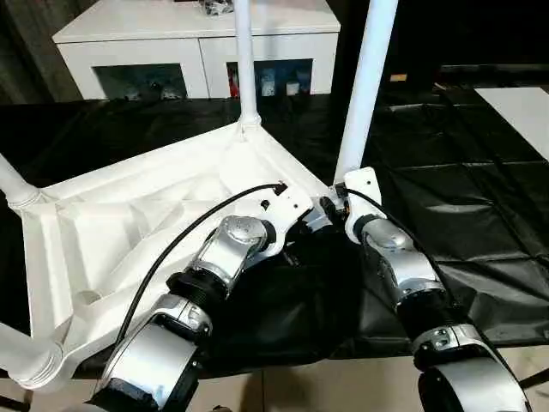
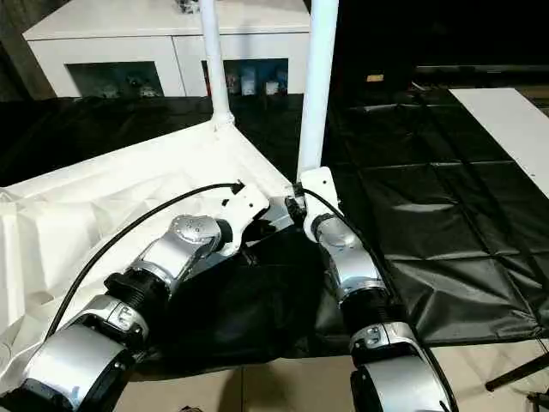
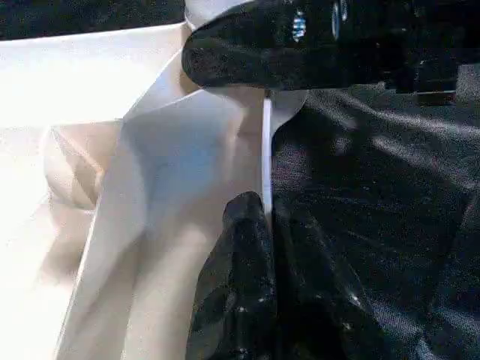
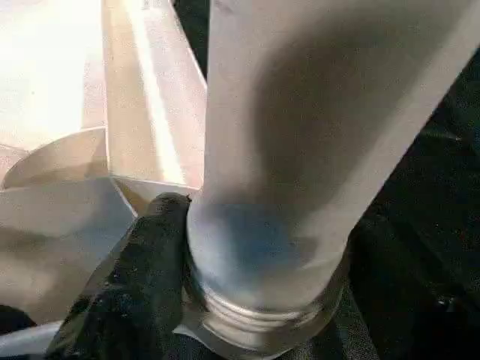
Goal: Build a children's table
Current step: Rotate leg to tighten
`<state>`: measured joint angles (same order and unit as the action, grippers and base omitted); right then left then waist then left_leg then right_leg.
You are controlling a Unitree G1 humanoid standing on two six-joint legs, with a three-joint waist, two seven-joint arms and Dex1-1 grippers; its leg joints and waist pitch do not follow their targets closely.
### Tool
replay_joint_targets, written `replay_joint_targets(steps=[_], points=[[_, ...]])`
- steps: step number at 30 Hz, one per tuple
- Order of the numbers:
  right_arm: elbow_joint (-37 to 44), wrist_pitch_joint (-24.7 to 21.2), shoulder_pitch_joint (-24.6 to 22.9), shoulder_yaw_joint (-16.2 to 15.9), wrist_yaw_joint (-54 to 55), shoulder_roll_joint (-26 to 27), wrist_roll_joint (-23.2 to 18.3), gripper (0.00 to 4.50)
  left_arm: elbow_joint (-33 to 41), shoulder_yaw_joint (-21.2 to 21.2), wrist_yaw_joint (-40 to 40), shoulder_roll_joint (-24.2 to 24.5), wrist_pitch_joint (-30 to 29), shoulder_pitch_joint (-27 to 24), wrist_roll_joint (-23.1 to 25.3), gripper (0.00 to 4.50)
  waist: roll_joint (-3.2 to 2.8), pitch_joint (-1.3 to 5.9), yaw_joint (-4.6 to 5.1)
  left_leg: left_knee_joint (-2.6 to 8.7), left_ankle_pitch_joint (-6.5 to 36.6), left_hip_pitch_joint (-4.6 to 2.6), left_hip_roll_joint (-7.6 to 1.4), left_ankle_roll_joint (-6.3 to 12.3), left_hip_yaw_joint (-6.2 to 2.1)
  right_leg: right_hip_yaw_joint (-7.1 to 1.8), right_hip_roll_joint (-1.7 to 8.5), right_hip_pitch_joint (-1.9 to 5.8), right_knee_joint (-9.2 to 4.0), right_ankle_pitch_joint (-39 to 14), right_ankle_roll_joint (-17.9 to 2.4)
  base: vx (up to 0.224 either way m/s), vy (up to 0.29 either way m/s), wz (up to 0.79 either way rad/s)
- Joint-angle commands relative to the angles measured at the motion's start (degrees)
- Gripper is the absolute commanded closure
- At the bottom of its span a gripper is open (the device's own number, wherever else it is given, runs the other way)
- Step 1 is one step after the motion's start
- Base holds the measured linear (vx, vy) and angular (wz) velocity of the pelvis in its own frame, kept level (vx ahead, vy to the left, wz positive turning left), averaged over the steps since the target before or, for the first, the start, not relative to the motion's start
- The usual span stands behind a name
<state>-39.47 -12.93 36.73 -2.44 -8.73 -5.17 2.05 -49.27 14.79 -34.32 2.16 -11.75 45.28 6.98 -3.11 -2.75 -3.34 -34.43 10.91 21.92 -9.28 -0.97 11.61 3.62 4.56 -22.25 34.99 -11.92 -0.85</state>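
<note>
Upturned white tabletop (image 1: 129, 232) at frame centre-left on black-covered surface (image 1: 480, 206). Left fingers (image 3: 247, 292) pinched on its thin rim; right fingers (image 4: 142, 277) clasping fourth leg (image 1: 364, 94) at socket. Light, stiff, slippery plastic; best gripped low.

The table top (image 1: 146, 223) lies underside-up on the black-covered table (image 1: 480, 189) — cabinet (image 1: 197, 43) behind.

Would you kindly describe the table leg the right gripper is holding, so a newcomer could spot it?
On the black-covered table lies the white plastic ribbed tabletop, upside down. The long white round leg rises at its near right corner, the right gripper at its base.
</note>
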Motion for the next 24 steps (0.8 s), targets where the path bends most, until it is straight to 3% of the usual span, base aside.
replay_joint_targets(steps=[1, 5, 9, 13, 17, 20, 21, 24], points=[[1.6, 1.3, -0.3, -2.9, -5.2, 1.5, -0.8, 1.02, -1.4, -1.5, 1.9, 0.3, 1.6, -1.0, -0.5, 4.50, 1.36, 3.90, -0.06, 3.62, 4.8, -0.98, -3.97, 6.21, -2.07, -2.80, 4.87, 2.69, -3.62, -1.8, -14.3, 0.000, 0.000, 0.00], [3.2, 0.9, -0.8, -3.4, -14.0, -2.5, -2.7, 0.79, 0.7, 0.1, -4.9, 3.1, 2.8, -3.2, -0.9, 4.50, 1.56, 3.86, 0.12, 3.42, 4.4, -0.68, -3.91, 7.42, -2.03, -2.74, 4.96, 2.94, -3.45, -0.3, -14.6, 0.000, 0.000, 0.00], [7.5, 1.6, -3.2, -5.3, -26.2, -7.3, -5.0, 0.79, 3.7, 1.0, -11.6, 5.8, 4.2, -5.8, -1.9, 4.50, 1.52, 3.67, 0.12, 3.40, 5.8, -0.75, -4.09, 7.71, -1.97, -2.69, 4.90, 2.91, -3.80, -2.7, -14.5, 0.000, 0.000, 0.00], [12.9, 3.4, -6.3, -7.8, -38.3, -13.3, -6.4, 0.79, 10.3, 2.6, -22.1, 10.0, 6.2, -9.6, -4.4, 4.50, 1.26, 3.63, -0.23, 3.53, 6.9, -0.64, -4.52, 6.91, -2.07, -2.61, 4.85, 2.80, -3.63, -4.4, -14.5, 0.000, 0.000, 0.00], [16.4, 3.5, -8.1, -8.7, -46.4, -17.6, -8.2, 0.79, 18.9, 3.6, -32.8, 14.8, 4.9, -13.3, -8.7, 4.50, 0.98, 3.56, -0.42, 3.83, 8.4, -1.18, -4.80, 5.53, -1.92, -2.71, 4.55, 2.19, -3.65, -6.2, -14.9, 0.000, 0.000, 0.00], [17.2, 3.2, -8.5, -8.9, -47.5, -18.3, -8.5, 0.79, 20.3, 3.7, -34.2, 15.8, 4.3, -13.9, -9.0, 4.50, 0.80, 3.53, -0.87, 3.91, 8.9, -1.32, -4.83, 4.79, -1.85, -2.83, 4.65, 2.04, -3.62, -6.4, -14.9, 0.000, 0.000, 0.00], [18.0, 2.7, -8.9, -9.2, -49.2, -19.0, -8.9, 0.79, 21.5, 3.3, -35.2, 17.0, 3.9, -14.5, -9.2, 4.50, 1.15, 3.49, -1.03, 3.97, 8.9, -1.24, -4.81, 4.64, -1.81, -2.86, 4.61, 2.06, -3.64, -6.4, -14.5, 0.000, 0.000, 0.00], [18.6, 2.4, -9.3, -9.6, -51.0, -19.7, -9.1, 0.79, 22.2, 2.8, -35.6, 17.6, 3.7, -15.0, -9.4, 4.50, 1.03, 3.60, -1.32, 3.87, 7.7, -1.22, -4.69, 4.45, -1.80, -2.89, 4.67, 2.03, -3.47, -5.4, -14.4, 0.000, 0.000, 0.00]])
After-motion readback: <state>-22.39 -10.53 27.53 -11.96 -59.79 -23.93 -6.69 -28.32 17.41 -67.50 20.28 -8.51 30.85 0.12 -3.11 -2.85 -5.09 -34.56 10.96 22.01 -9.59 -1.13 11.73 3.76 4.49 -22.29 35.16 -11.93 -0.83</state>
